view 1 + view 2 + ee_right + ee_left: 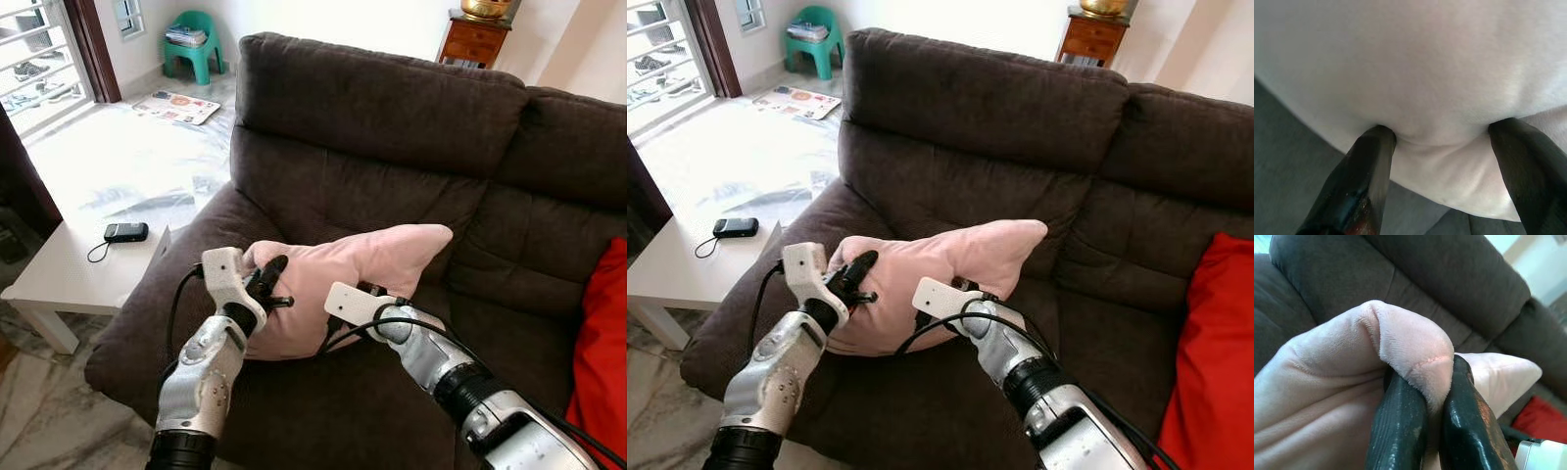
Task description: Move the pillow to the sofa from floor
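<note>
A pale pink pillow (353, 269) lies on the seat of the dark brown sofa (392, 108), near the left armrest. My left gripper (269, 284) is shut on the pillow's left corner; in the left wrist view both black fingers (1400, 426) pinch a fold of that corner (1415, 347). My right gripper (377, 292) is at the pillow's front edge. In the right wrist view its fingers (1366, 166) stand wide apart, tips pressed into the pink fabric (1425, 73), so the right gripper (1444, 129) is open.
A red cushion (602, 343) lies on the sofa's right seat. Left of the armrest stands a white low table (59, 264) with a black device (125, 232). Further back are a magazine (176, 106) on the floor, a green stool (191, 44) and a wooden cabinet (475, 39).
</note>
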Controlling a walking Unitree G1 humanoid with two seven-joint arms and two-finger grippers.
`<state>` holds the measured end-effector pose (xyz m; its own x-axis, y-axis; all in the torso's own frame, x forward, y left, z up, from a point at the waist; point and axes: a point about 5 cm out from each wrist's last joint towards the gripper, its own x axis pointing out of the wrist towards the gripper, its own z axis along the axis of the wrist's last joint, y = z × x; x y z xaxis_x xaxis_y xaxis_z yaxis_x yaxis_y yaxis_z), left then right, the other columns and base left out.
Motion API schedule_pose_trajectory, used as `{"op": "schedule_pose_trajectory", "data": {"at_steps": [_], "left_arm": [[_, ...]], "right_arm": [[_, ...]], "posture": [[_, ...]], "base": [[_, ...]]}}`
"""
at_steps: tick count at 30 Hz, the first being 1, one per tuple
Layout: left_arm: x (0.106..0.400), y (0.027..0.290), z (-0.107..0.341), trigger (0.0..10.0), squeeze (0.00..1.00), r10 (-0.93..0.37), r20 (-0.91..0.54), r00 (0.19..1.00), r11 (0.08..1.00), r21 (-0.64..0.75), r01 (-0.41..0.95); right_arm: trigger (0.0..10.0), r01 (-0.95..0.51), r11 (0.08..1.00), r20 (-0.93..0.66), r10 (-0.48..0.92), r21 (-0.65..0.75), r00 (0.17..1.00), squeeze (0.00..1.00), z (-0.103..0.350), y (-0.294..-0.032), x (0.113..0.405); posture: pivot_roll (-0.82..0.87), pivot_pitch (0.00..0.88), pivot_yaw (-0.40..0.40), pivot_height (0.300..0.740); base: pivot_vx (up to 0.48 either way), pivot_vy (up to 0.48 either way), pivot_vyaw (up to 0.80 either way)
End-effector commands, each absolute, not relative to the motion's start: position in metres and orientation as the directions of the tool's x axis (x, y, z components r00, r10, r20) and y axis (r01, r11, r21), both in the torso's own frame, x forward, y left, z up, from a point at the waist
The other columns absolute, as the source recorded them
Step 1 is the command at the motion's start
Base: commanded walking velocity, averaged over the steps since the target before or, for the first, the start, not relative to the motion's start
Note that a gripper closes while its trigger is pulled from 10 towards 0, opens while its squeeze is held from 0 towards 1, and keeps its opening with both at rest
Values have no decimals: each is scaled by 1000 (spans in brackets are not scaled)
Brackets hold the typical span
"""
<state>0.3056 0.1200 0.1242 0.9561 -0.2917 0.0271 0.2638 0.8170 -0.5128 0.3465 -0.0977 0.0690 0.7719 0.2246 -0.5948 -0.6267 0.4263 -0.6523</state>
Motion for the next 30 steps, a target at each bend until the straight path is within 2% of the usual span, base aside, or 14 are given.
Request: {"op": "schedule_pose_trajectory", "data": {"at_steps": [1,11,17,21,24,26,27,28,30], "left_arm": [[309,116,149,10000,0,-309,132,942,782,-529,331],[311,121,156,10000,0,-274,169,947,673,-670,314],[315,122,158,10000,0,-225,176,958,626,-728,280],[326,128,152,10000,0,-131,125,983,609,-773,179],[327,128,145,10000,0,-112,81,990,592,-795,132],[327,135,128,10000,0,-36,-29,999,587,-810,-2],[327,135,128,10000,0,-36,-29,999,587,-810,-2],[327,140,118,10000,0,22,-97,995,583,-807,-91],[327,140,118,10000,0,22,-97,995,583,-807,-91]], "right_arm": [[10000,-575,464,-525,246,-674,815,0,83,-93,357],[10000,-408,619,-326,248,-671,912,0,110,-85,373],[10000,-357,666,-267,237,-655,934,0,118,-84,378],[10000,-349,678,-256,238,-647,937,0,120,-83,379],[10000,-350,678,-257,238,-647,937,0,118,-83,378],[10000,-358,675,-264,243,-645,934,0,114,-82,376],[10000,-358,675,-264,243,-645,934,0,114,-82,376],[10000,-359,675,-264,243,-645,933,0,112,-82,375],[10000,-359,675,-264,243,-645,933,0,112,-82,375]], "posture": [[83,0,-124,740],[86,0,-120,740],[86,0,-117,740],[84,0,-117,740],[82,0,-118,740],[82,0,-119,740],[82,0,-119,740],[84,0,-118,740],[84,0,-118,740]], "base": [[0,0,0],[0,0,0],[0,0,0],[0,0,0],[0,0,0],[0,0,0],[0,0,0],[0,0,0],[0,0,0]]}}
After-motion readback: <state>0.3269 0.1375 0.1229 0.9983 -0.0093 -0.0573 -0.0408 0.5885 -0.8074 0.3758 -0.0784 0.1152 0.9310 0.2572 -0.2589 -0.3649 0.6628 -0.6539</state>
